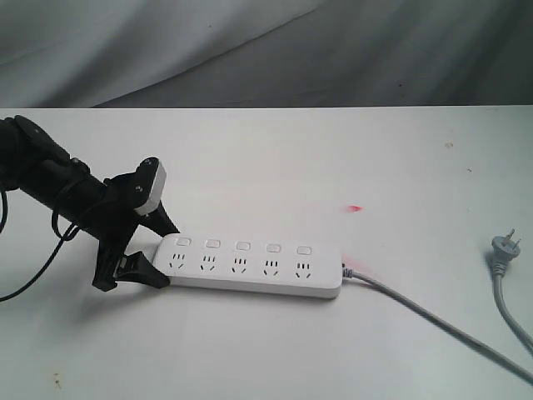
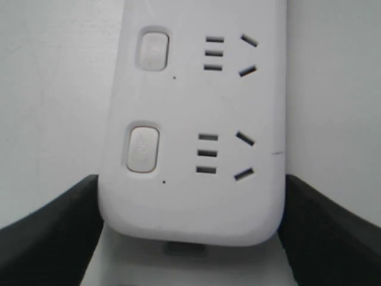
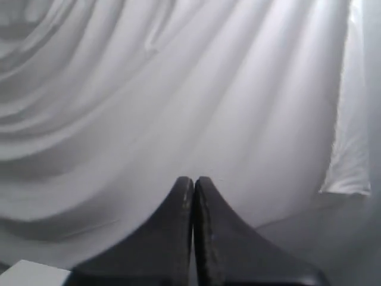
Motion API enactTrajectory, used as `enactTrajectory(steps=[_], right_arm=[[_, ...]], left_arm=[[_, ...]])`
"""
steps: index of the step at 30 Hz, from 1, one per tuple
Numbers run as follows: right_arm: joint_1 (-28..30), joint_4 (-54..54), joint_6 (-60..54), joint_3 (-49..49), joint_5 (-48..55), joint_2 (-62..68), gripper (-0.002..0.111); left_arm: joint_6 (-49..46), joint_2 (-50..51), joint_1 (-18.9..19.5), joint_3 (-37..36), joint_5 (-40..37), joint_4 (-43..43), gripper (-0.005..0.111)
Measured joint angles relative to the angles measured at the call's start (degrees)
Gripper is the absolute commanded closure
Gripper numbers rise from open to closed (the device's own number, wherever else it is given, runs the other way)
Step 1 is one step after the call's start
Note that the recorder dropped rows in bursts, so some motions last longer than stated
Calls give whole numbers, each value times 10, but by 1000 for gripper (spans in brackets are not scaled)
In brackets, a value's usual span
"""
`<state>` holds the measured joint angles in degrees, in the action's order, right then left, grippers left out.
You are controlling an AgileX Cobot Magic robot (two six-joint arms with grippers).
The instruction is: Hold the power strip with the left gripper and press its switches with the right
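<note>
I'm clamping the left end effector on the smooth white round-ended power strip lying on the bench; I'm counting five rounded-rectangle switches, five sockets, one grey cable. My right end effector is sitting pinched closed.

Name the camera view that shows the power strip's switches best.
Exterior view: all five switches show in a row along the power strip. The left wrist view shows only two, close up. The right wrist view shows none, only cloth behind the right gripper.
</note>
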<state>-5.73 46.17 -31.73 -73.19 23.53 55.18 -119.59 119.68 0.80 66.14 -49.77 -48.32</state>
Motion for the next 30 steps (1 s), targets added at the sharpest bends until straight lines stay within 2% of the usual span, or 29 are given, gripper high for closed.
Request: enactTrajectory(steps=[6, 9, 23, 30], right_arm=[[14, -239, 275, 15, 80, -16, 108], [14, -320, 329, 53, 97, -33, 108], [17, -513, 349, 293, 59, -189, 108], [17, -538, 349, 435, 52, -312, 108]], left_arm=[[0, 0, 0, 0, 0, 0, 107], [0, 0, 0, 0, 0, 0, 107], [0, 0, 0, 0, 0, 0, 107], [0, 0, 0, 0, 0, 0, 107]])
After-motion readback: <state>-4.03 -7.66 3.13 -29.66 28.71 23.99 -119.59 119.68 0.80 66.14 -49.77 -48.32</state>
